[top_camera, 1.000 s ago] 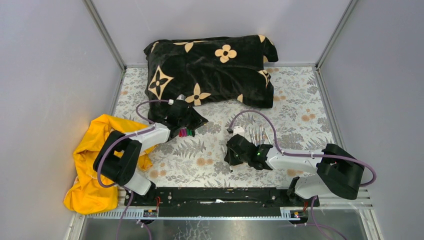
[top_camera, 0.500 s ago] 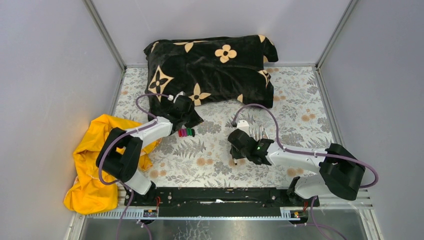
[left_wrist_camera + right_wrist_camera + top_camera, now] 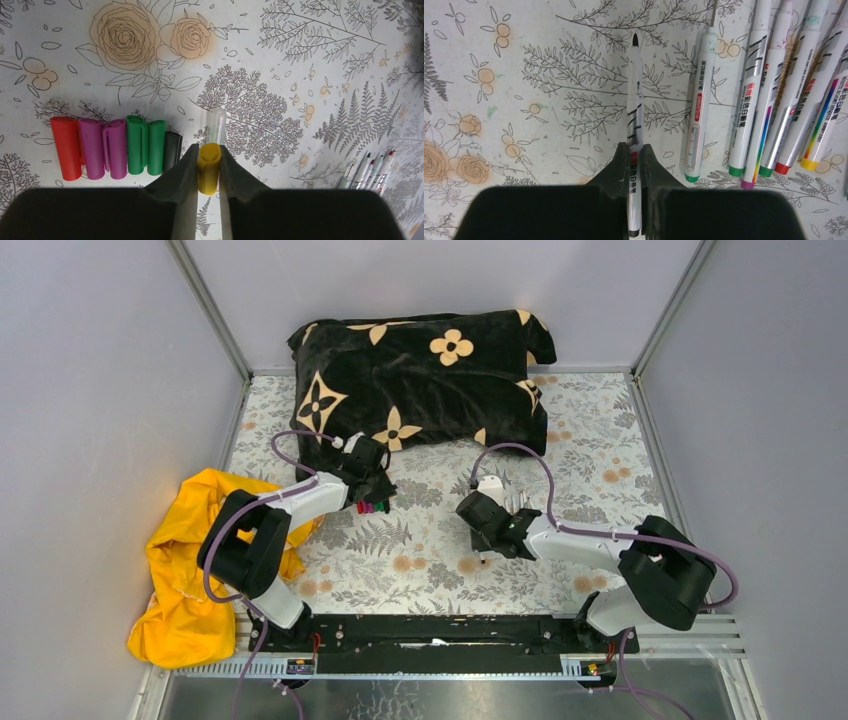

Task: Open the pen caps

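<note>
My left gripper [image 3: 207,150] is shut on a yellow pen cap [image 3: 208,170] and holds it just above the cloth, right of a row of loose caps: red [image 3: 65,147], two magenta [image 3: 104,148], two green [image 3: 146,145], one black [image 3: 172,150]. In the top view this gripper [image 3: 378,496] is by the cap row [image 3: 372,507]. My right gripper [image 3: 635,147] is shut on a whitish pen barrel [image 3: 634,100] with its black tip bare. Several uncapped pens [image 3: 769,100] lie side by side to its right. In the top view the right gripper [image 3: 484,548] is beside those pens [image 3: 520,504].
A flowered tablecloth [image 3: 420,560] covers the table. A black pillow with tan flowers [image 3: 420,380] lies at the back. A yellow cloth [image 3: 180,570] is heaped at the near left. Grey walls close in the sides and back.
My right gripper has moved back and to the right with its pen, up to the pen row. My left gripper has drawn back a little to the left, over the cap row.
</note>
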Motion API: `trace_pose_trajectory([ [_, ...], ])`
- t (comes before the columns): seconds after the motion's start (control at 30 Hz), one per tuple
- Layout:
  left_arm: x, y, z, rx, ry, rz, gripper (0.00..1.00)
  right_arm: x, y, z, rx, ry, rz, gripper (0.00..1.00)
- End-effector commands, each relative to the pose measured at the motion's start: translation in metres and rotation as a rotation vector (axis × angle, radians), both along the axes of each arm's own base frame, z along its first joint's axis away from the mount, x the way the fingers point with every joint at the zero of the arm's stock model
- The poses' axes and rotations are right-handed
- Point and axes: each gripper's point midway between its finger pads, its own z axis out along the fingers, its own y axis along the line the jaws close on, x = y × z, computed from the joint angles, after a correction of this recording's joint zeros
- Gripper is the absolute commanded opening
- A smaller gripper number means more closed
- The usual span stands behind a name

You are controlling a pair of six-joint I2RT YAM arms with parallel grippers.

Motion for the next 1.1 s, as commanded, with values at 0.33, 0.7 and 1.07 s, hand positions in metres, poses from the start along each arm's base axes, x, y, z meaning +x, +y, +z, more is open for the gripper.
trace_pose_trajectory([
  [0.33,-0.002,0.005,-0.006,0.038,0.004,0.008,0.39,0.027,-0.006,0.004,-0.065,-0.044,-0.027,0.16],
  [0.7,0.000,0.005,0.017,0.018,-0.048,0.022,0.55,0.037,-0.019,-0.002,-0.144,-0.052,-0.036,0.30],
  [1.07,-0.003,0.011,0.043,0.005,-0.110,0.046,0.73,0.042,-0.018,0.007,-0.137,-0.077,-0.021,0.45],
])
